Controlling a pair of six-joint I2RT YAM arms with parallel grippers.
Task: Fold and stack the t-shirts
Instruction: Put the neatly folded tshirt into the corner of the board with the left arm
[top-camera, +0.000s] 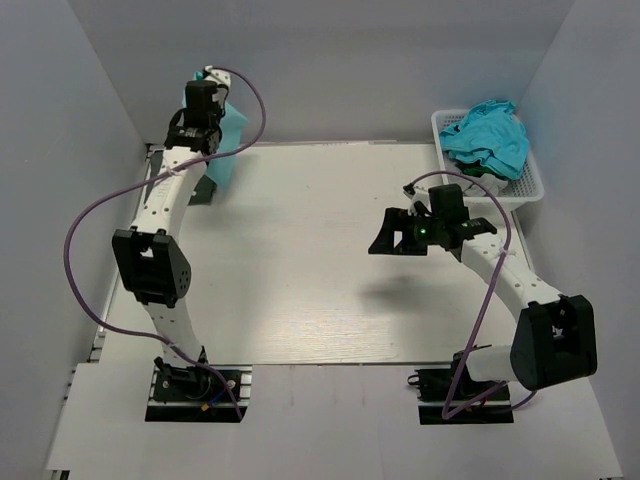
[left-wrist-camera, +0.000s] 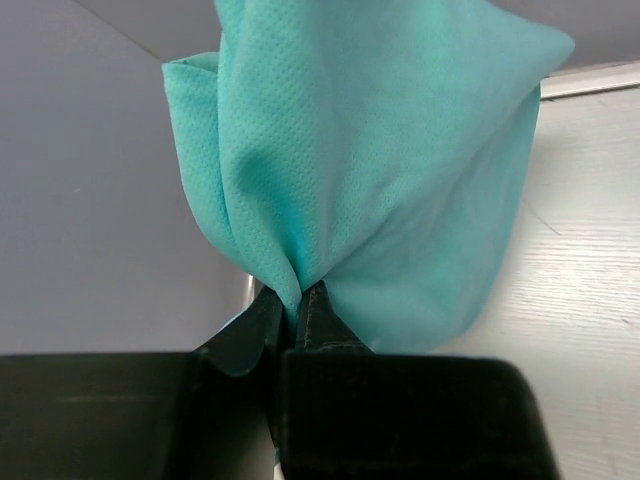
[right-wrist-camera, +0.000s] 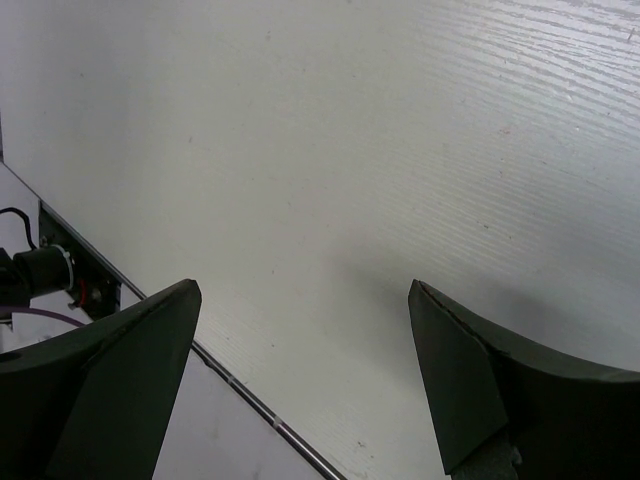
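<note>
Teal t-shirt (left-wrist-camera: 360, 180) tight in left tool (left-wrist-camera: 300, 298); right tool (right-wrist-camera: 305, 300) agape.

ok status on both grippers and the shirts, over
Left gripper shut on teal t-shirt, cloth hanging at far left. Right gripper open, empty, over table. Other shirts heaped in white basket, far right. No obstruction seen.

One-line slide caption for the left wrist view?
Left gripper pinches a bunched teal t-shirt, white table behind it.
</note>
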